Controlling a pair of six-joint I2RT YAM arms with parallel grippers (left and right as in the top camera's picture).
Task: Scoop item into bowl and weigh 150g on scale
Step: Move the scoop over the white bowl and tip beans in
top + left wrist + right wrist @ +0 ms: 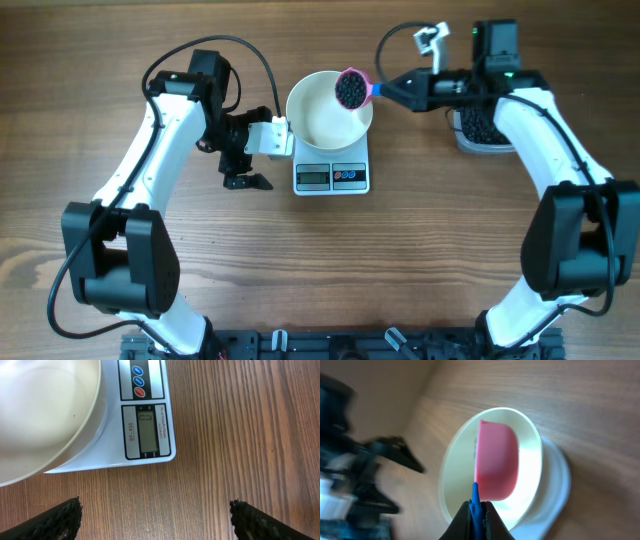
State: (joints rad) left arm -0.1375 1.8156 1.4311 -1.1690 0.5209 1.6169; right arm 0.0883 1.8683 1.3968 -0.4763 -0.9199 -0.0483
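Observation:
The white bowl stands on the white scale. Over the bowl's far right rim, my right gripper is shut on the blue handle of a pink scoop filled with the item, small black beads. In the right wrist view the scoop's pink underside hangs over the bowl, with the handle pinched in the gripper. My left gripper stands open just left of the scale, holding nothing. Its fingertips frame bare wood in front of the scale's display and the bowl.
A clear tub with more black beads sits at the right, partly under my right arm. The scale's buttons sit beside its display. Bare wooden tabletop spreads in front of the scale.

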